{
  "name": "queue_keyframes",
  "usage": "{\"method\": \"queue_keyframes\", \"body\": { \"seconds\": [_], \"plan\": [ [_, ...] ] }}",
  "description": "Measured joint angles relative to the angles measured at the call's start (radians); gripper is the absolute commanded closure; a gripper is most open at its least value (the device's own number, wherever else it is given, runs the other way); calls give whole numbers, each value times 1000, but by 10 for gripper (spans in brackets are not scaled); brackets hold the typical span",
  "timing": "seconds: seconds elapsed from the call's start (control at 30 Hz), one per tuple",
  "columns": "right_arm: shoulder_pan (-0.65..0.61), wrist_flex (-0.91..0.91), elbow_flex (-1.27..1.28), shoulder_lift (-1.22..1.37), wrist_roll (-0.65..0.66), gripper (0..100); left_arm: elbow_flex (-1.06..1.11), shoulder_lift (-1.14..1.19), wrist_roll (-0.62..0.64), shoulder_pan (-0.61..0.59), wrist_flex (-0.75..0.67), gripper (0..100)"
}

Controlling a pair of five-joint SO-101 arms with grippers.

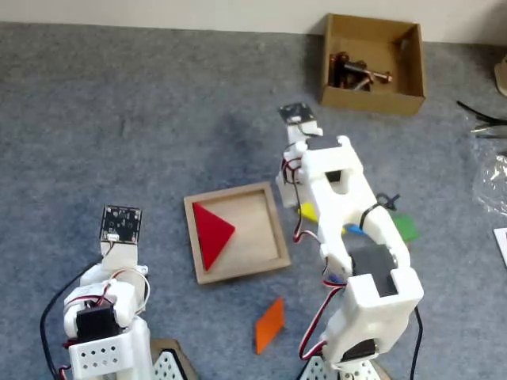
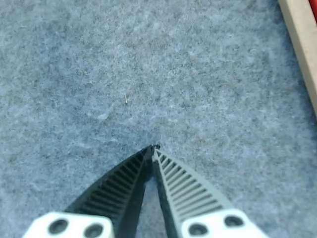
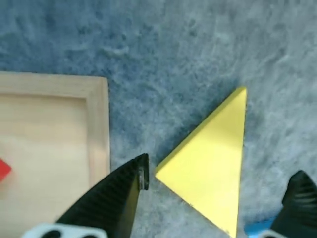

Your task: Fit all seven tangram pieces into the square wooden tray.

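The square wooden tray [image 1: 275, 212] lies mid-table with a red triangle [image 1: 211, 232] in its left half. A yellow triangle [image 3: 210, 166] lies flat on the carpet just right of the tray's rim [image 3: 99, 124], and my right gripper [image 3: 218, 181] hovers over it, open, one finger on each side. The yellow piece [image 1: 306, 211] peeks out under that arm in the high view. An orange piece [image 1: 269, 324] lies in front of the tray. Green [image 1: 406, 228] and blue [image 1: 354, 230] pieces show beside the right arm. My left gripper [image 2: 153, 148] is shut over bare carpet, left of the tray.
A cardboard box [image 1: 372, 63] with metal parts stands at the back right. Cables and a clear bag [image 1: 491, 182] lie at the right edge. Grey carpet [image 1: 119, 119] covers the table.
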Motion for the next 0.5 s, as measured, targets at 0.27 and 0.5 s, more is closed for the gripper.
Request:
{"method": "queue_keyframes", "body": {
  "seconds": [0.27,0.5],
  "plan": [
    [0,-58,40,2,0,665,0,0,0,0,0,995],
    [0,-63,41,2,0,678,0,0,0,0,0,995]
  ]
}}
